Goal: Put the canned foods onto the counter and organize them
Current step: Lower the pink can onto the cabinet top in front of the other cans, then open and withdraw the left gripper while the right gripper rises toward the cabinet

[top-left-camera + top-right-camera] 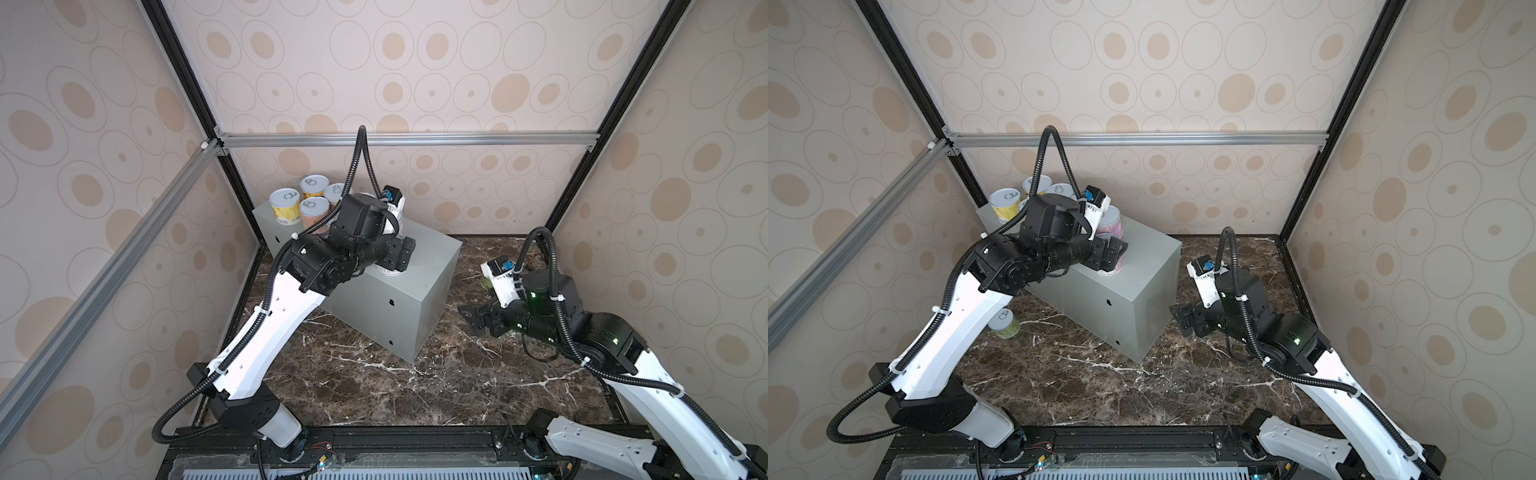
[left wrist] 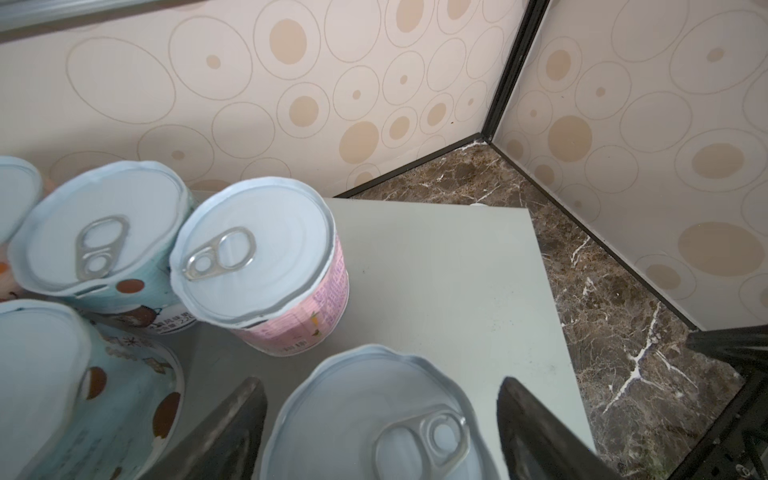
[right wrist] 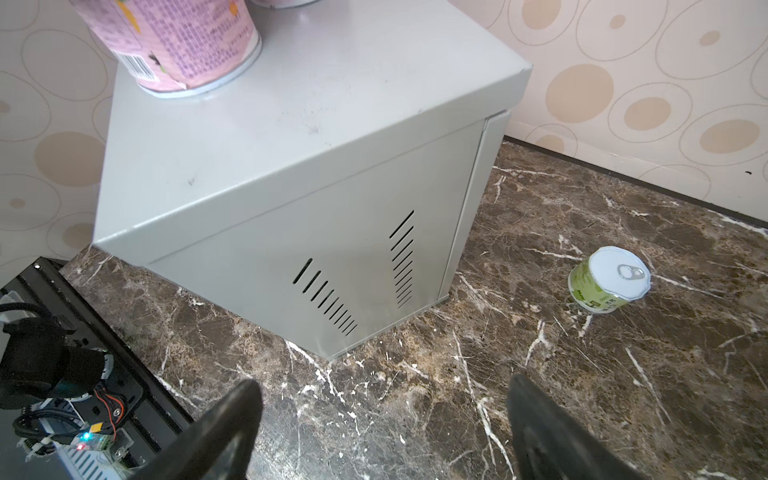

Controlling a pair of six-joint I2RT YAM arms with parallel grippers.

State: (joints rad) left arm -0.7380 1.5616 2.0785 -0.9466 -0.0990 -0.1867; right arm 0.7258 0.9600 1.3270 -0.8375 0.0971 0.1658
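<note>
Cans mostly sit on the grey metal bench (image 1: 374,307). The yellow can (image 1: 284,205), orange can (image 1: 314,187) and peach can (image 1: 313,212) stand upright, bunched at the far-left end of the top.

In the left wrist view, a blue can (image 2: 99,232) and the rear pink can (image 2: 257,253) stand close together; can't tell if they touch. A second blue can (image 2: 41,374) is just beside them.

The left gripper (image 2: 379,381) straddles the front pink can (image 2: 365,436), which is upright on the bench top near its front edge. The fingers (image 2: 232,424) stand clear of the rim on both sides, with slivers of bench showing in the gaps. So the jaws are parted and not squeezing it.

The right gripper (image 3: 382,381) is high over the marble floor (image 1: 374,374), to the right of the bench. Its jaws are wide with nothing between them.

Two cans are not on the bench:
- A green can (image 3: 609,278) is upright on the floor, well apart from the bench.
- A second green can (image 1: 1004,324) is upright on the floor left of the bench, partly hidden behind the left arm (image 1: 955,332).
</note>
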